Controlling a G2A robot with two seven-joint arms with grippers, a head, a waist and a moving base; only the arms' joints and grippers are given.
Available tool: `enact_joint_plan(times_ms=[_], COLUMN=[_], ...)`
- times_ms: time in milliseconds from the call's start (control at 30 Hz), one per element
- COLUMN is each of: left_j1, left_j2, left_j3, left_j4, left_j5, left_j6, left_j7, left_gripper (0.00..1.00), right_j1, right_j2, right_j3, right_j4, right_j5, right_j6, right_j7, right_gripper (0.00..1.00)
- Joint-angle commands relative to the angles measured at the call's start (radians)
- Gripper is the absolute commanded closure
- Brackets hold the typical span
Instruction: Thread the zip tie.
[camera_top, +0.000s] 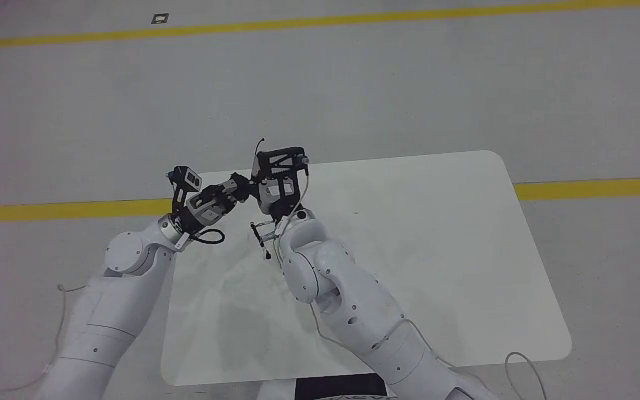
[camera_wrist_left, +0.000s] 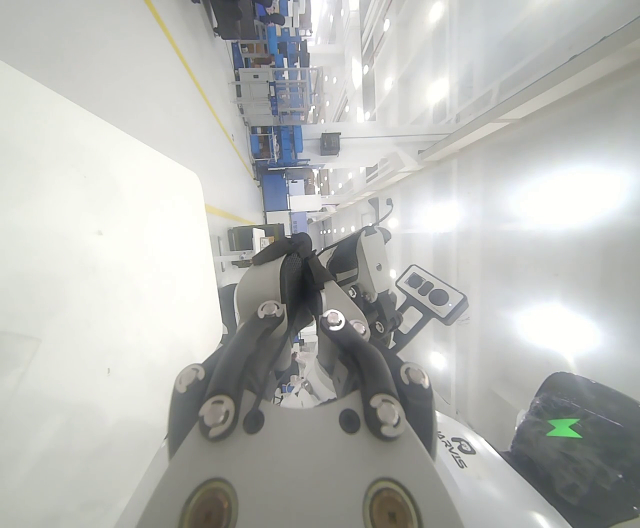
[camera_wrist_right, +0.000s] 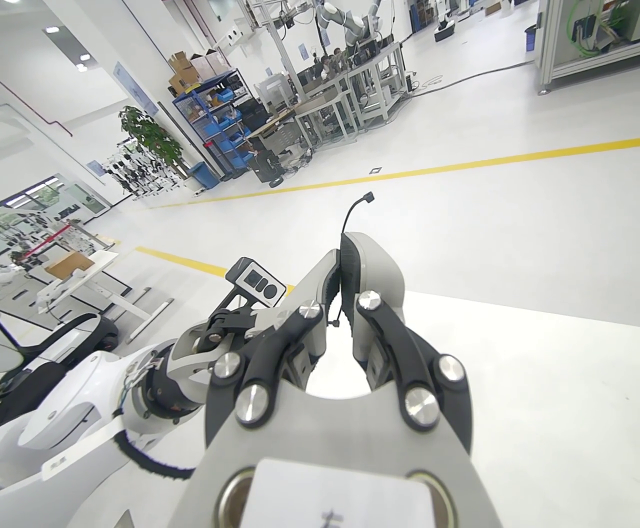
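The black zip tie (camera_wrist_right: 346, 220) is pinched between the pads of my right gripper (camera_wrist_right: 341, 250), which is shut on it. Its head end curves up past the fingertips, and a short tail pokes out below them. From above, the zip tie (camera_top: 258, 152) is a thin line rising from the right gripper (camera_top: 268, 180) over the table's far left corner. My left gripper (camera_wrist_left: 300, 255) is shut, with nothing visible between its dark pads. It sits close beside the right gripper (camera_wrist_left: 367, 250), almost tip to tip. The left gripper (camera_top: 240, 187) comes in from the left.
Both arms are held above the white table (camera_top: 420, 250), near its far left edge. A yellow floor line (camera_top: 560, 188) runs past the table. Workbenches and shelves (camera_wrist_right: 320, 115) stand far off in the room.
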Motion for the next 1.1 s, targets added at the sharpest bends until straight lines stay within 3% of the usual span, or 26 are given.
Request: enact_joint_plan(times_ms=[0, 1067], left_j1=[0.0, 0.0], left_j2=[0.0, 0.0], left_j3=[0.0, 0.0], left_j4=[0.0, 0.0], left_j5=[0.0, 0.0], left_j6=[0.0, 0.0], left_j7=[0.0, 0.0], left_gripper=[1.0, 1.0], right_j1=[0.001, 0.007], right_j2=[0.0, -0.003], right_j3=[-0.001, -0.012], right_j4=[0.003, 0.01], right_j5=[0.002, 0.008], right_j6=[-0.001, 0.019], right_j7=[0.001, -0.01], right_gripper=[1.0, 1.0])
